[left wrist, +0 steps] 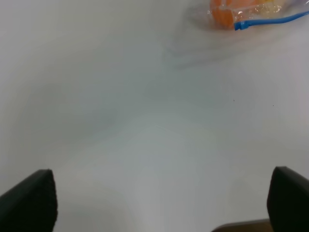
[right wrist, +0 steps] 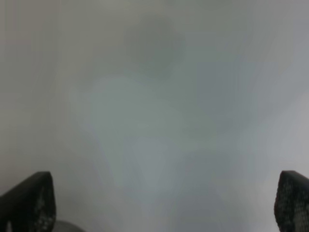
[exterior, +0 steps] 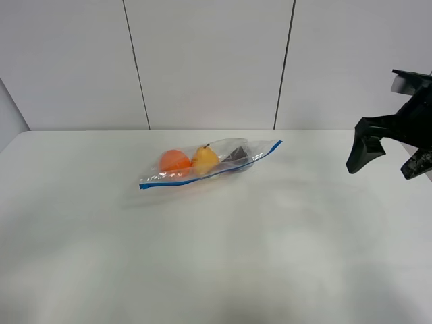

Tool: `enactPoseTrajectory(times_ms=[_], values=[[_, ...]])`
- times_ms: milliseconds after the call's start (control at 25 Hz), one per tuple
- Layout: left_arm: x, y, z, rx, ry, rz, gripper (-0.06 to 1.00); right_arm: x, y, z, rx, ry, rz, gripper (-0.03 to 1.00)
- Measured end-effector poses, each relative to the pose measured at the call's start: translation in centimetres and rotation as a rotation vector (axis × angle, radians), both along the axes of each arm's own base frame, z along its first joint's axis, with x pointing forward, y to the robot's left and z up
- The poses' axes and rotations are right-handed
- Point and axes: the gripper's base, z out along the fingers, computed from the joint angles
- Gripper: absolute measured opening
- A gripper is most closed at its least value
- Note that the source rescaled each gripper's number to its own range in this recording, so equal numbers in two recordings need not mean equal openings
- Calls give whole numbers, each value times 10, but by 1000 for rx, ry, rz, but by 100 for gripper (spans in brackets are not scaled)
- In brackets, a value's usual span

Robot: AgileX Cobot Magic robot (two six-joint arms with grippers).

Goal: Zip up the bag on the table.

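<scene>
The clear bag (exterior: 214, 160) lies flat on the white table (exterior: 202, 256), a little behind its middle. Its blue zip strip (exterior: 202, 174) runs along the near edge. An orange item (exterior: 174, 160), a yellow item (exterior: 204, 158) and a dark item (exterior: 234, 154) show through it. My right gripper (exterior: 390, 158) hangs open and empty above the table's right side, well apart from the bag. In the right wrist view (right wrist: 161, 203) it sees only blurred white table. My left gripper (left wrist: 159, 203) is open and empty over bare table, with the bag's orange end (left wrist: 227, 12) far ahead. The left arm is out of the high view.
A pale panelled wall (exterior: 209, 61) stands behind the table's far edge. White tabletop spreads on all sides of the bag.
</scene>
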Motion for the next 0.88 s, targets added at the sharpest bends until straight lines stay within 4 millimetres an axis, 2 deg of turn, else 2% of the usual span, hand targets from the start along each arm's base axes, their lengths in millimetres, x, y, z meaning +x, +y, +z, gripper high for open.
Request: enactPoseTrajectory(times_ms=[240, 520, 640, 880], values=[[0, 0, 0, 0, 0, 0, 100, -52, 0, -4, -33, -39, 8, 100], [0, 0, 0, 0, 0, 0, 100, -136, -6, -48, -104, -33, 3, 100], [0, 0, 0, 0, 0, 0, 100, -166, -6, -59, -102, -109, -20, 100], [0, 0, 0, 0, 1, 0, 100, -209, -6, -32, -99, -474, -48, 100]])
